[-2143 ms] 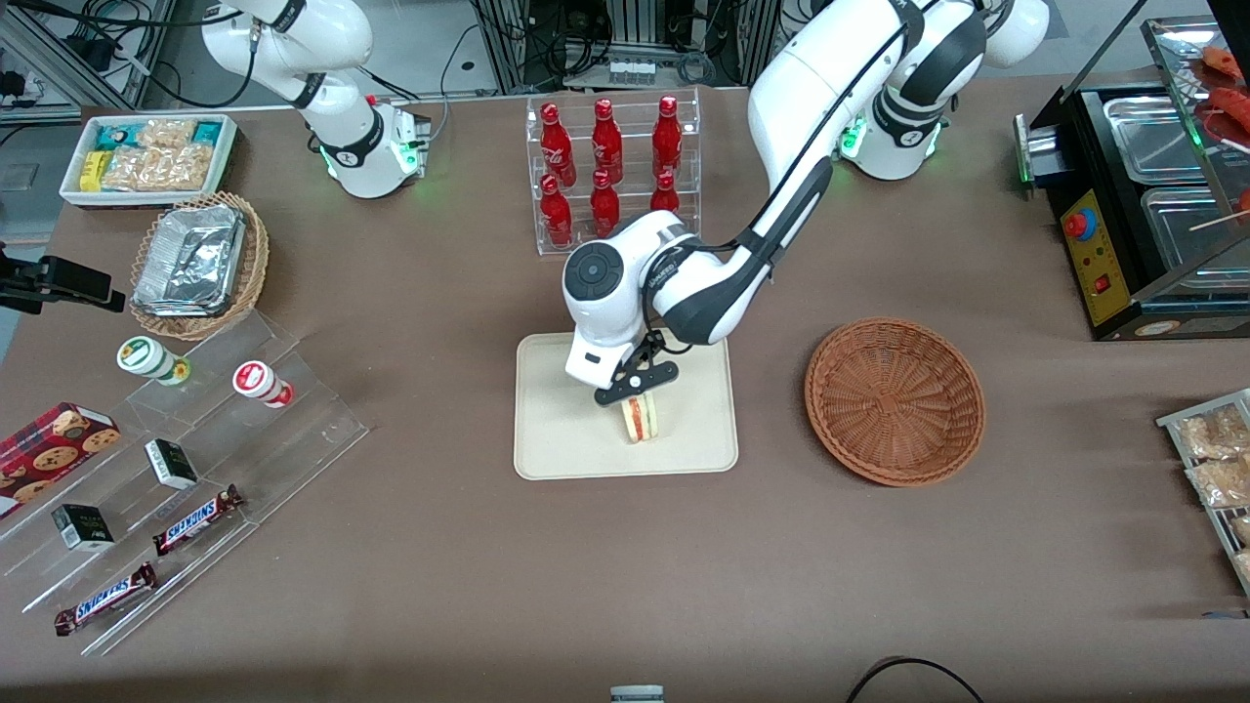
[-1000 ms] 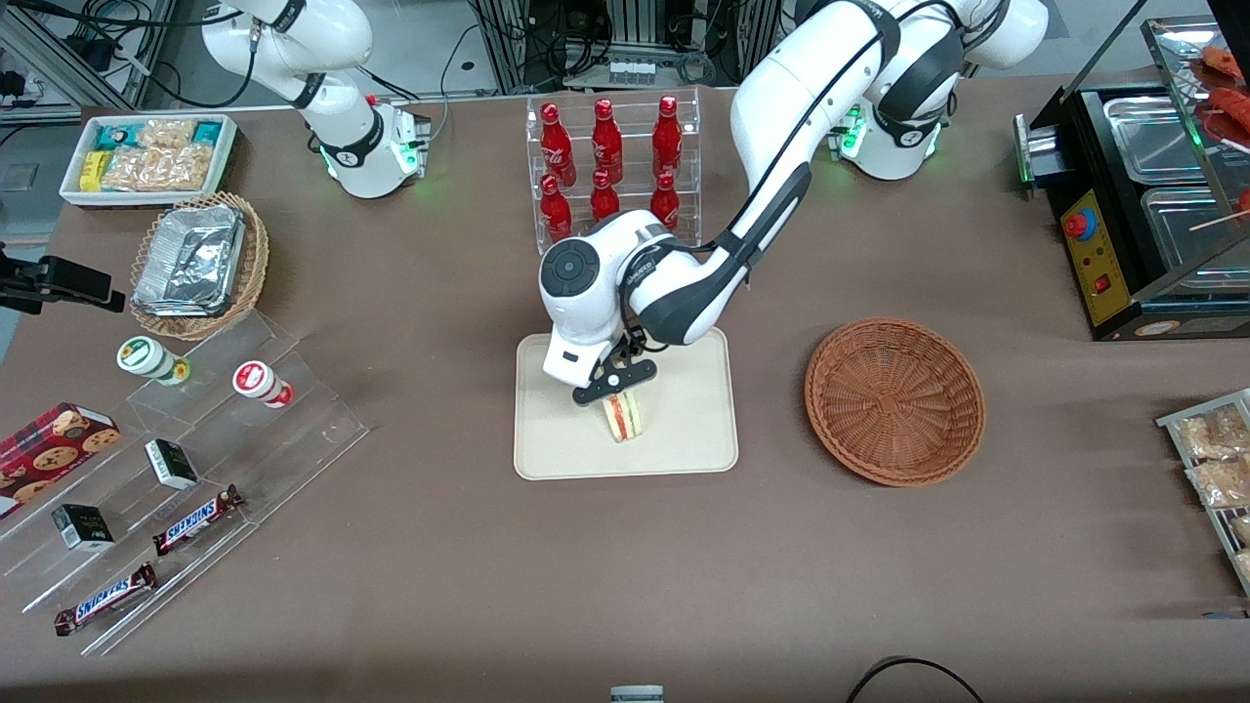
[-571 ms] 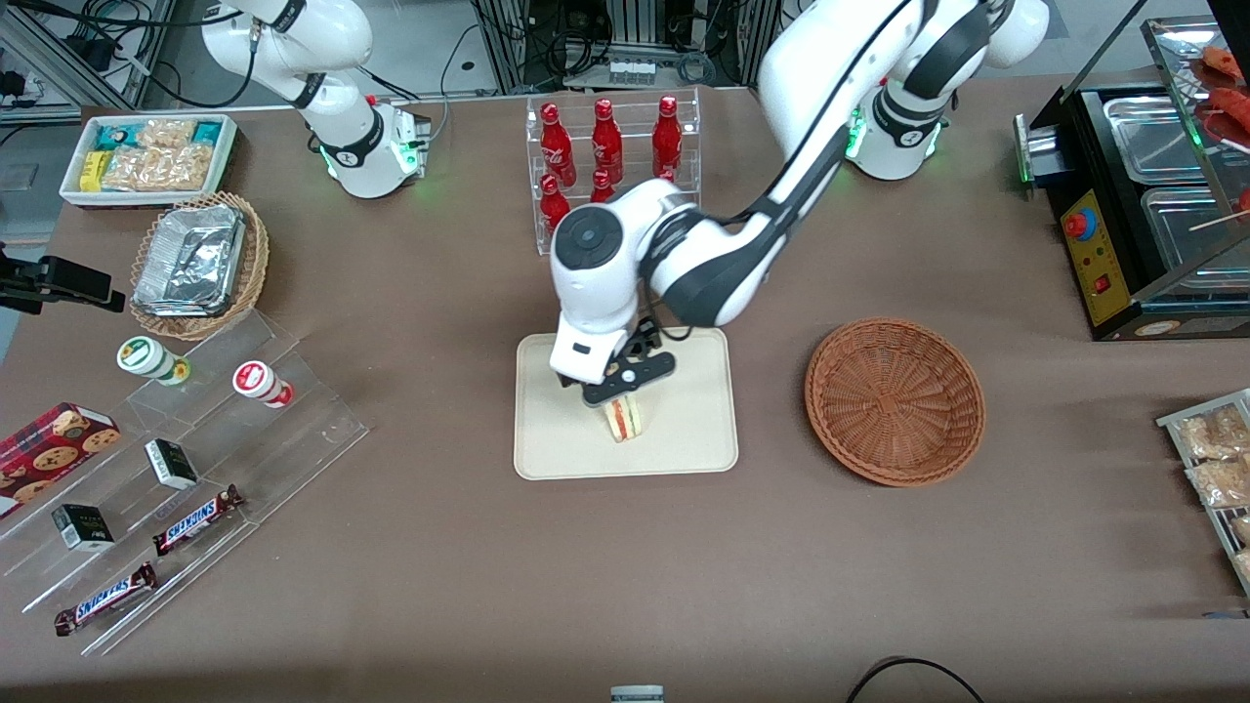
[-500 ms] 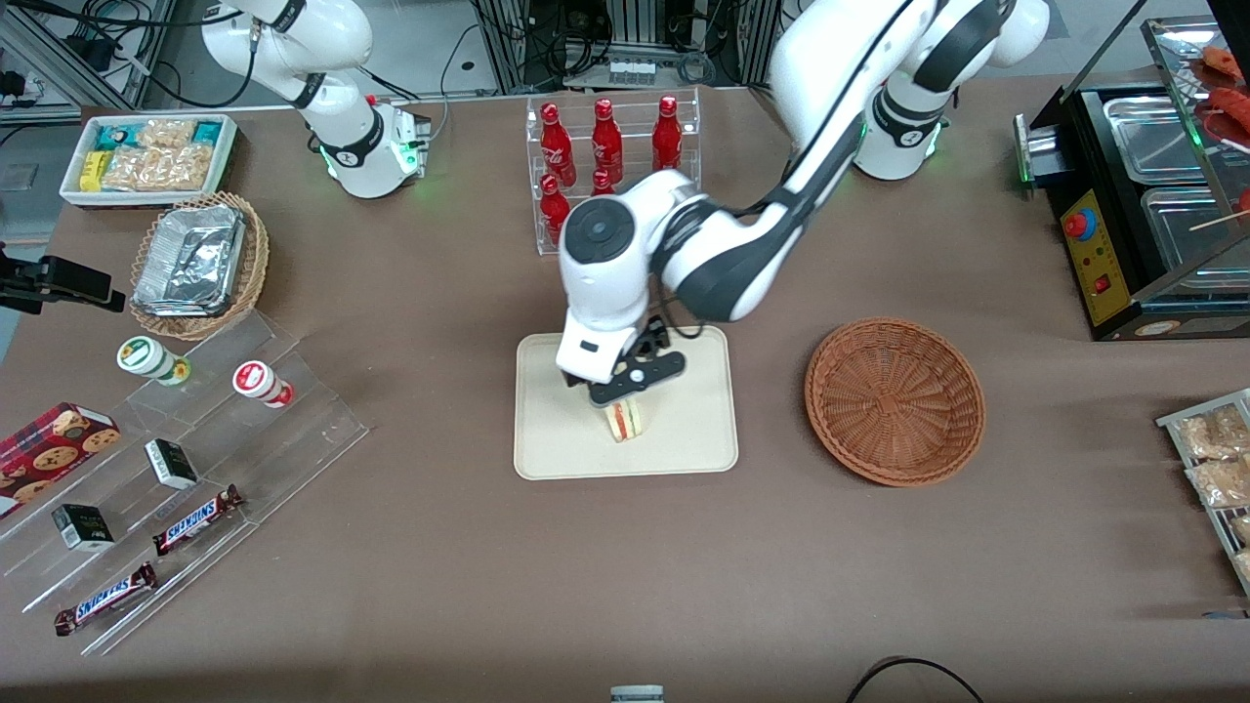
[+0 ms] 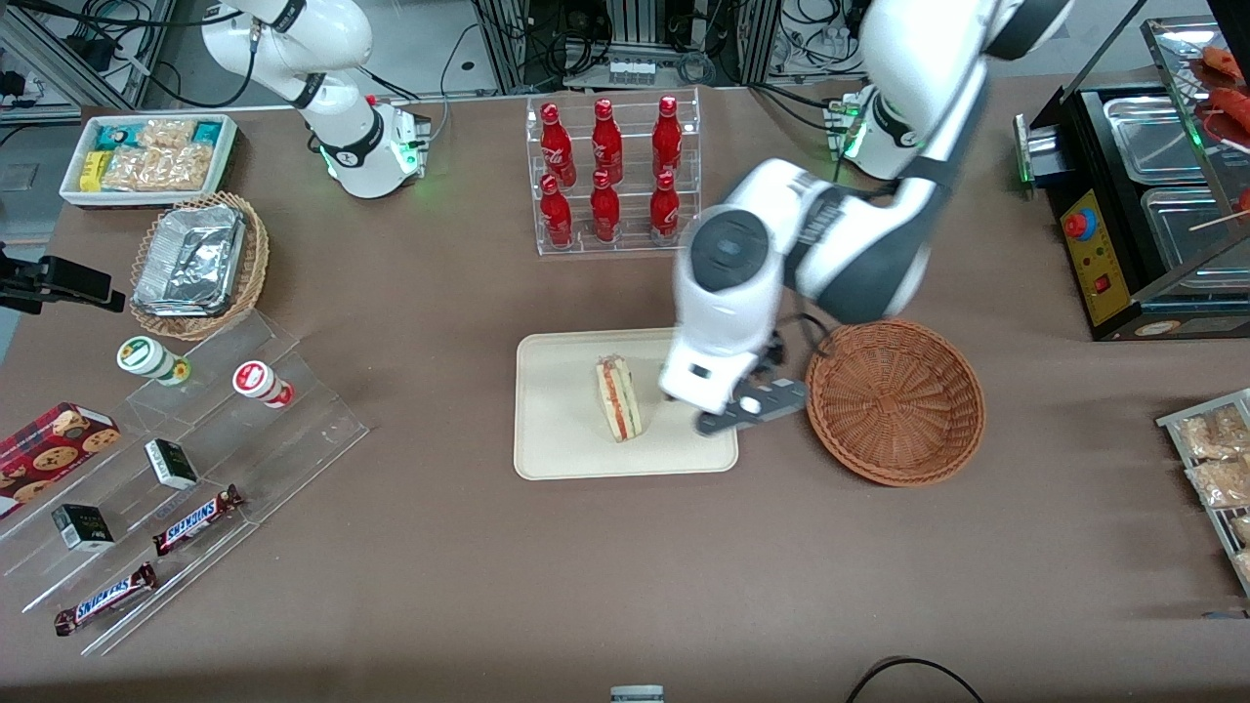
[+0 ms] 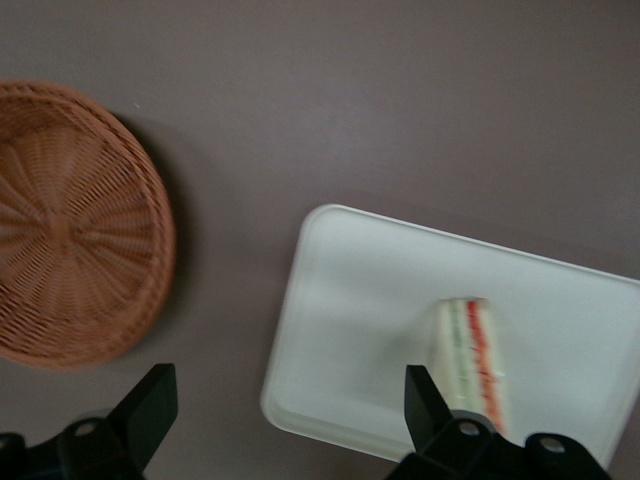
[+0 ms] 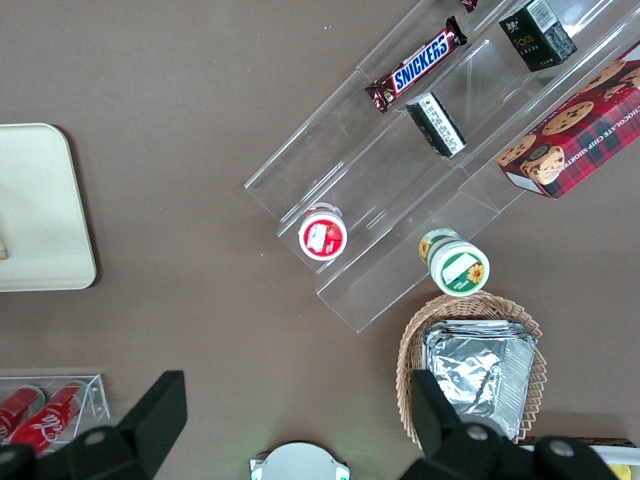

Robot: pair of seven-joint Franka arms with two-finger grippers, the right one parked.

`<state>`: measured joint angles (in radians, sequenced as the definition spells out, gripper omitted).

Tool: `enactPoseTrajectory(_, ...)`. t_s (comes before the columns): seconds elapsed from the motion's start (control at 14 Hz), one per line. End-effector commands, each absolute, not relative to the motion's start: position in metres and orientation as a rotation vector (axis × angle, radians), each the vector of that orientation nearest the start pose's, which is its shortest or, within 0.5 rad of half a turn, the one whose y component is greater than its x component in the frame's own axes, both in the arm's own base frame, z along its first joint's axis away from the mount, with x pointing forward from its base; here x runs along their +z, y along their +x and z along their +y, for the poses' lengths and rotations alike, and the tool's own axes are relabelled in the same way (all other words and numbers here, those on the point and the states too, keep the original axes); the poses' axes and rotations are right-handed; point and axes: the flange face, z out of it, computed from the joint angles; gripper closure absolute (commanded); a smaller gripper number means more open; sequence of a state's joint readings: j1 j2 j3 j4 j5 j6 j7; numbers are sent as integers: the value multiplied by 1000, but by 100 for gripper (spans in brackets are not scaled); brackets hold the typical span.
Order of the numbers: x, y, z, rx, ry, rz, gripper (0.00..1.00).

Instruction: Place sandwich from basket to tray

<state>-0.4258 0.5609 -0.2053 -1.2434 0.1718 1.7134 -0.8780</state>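
Sandwich (image 5: 618, 398) sat on the tray (image 5: 557, 444), standing on edge w/ the red/green filling strip facing up, roughly mid-tray. Nothing touched it. Basket (image 5: 895, 400) was empty, just beside the tray toward the working arm's end of the table.

Change vs the frames half a sec to 2 s back: gripper (image 5: 750, 411) had been right over the sandwich, clamped on it above the tray. Now it was off the sandwich and had pulled up and sideways, hanging over the tray edge nearest the basket, over the gap between tray & basket. Sandwich hadn't shifted much since ~1 s ago, same spot on the tray, only fully uncovered now.

Claw state: fingers (image 6: 152, 402) spread wide apart in the wrist view, nothing between them; tray corner and bare table visible through the gap. Wrist cam also showed the sandwich (image 6: 473, 352) resting on the tray (image 6: 340, 330) w/ basket (image 6: 70, 220) apart from it.

Meaning for task: release done, the sandwich was out of the basket & on the tray, so the place step looked complete. Judged only the arm's retreat remained. Small risk: the wedge stood on a narrow edge, could tip, but it'd land on the tray anyway.
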Motion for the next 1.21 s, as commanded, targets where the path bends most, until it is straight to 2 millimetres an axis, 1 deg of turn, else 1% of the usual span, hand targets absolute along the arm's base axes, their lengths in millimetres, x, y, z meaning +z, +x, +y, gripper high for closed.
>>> enactPoseTrajectory(0.0,450,605,-319,81,-3028,-248,0)
enactPoseTrajectory(0.07,453,608,-301,99,-3034,-195,0)
enactPoseTrajectory(0.21,460,613,-252,128,-3043,-112,0)
enactPoseTrajectory(0.36,479,615,-213,144,-3090,-23,0)
enactPoseTrajectory(0.43,488,618,-187,159,-3091,11,0)
enactPoseTrajectory(0.5,494,618,-168,187,-3089,47,0)
enactPoseTrajectory(0.71,521,610,-134,212,-3104,173,0)
enactPoseTrajectory(0.79,530,606,-129,205,-3101,226,0)
enactPoseTrajectory(0.86,540,603,-116,216,-3100,237,0)
enactPoseTrajectory(1.0,557,591,-100,244,-3124,251,0)
enactPoseTrajectory(1.07,566,586,-88,237,-3125,290,0)
enactPoseTrajectory(1.14,575,575,-81,245,-3117,369,0)
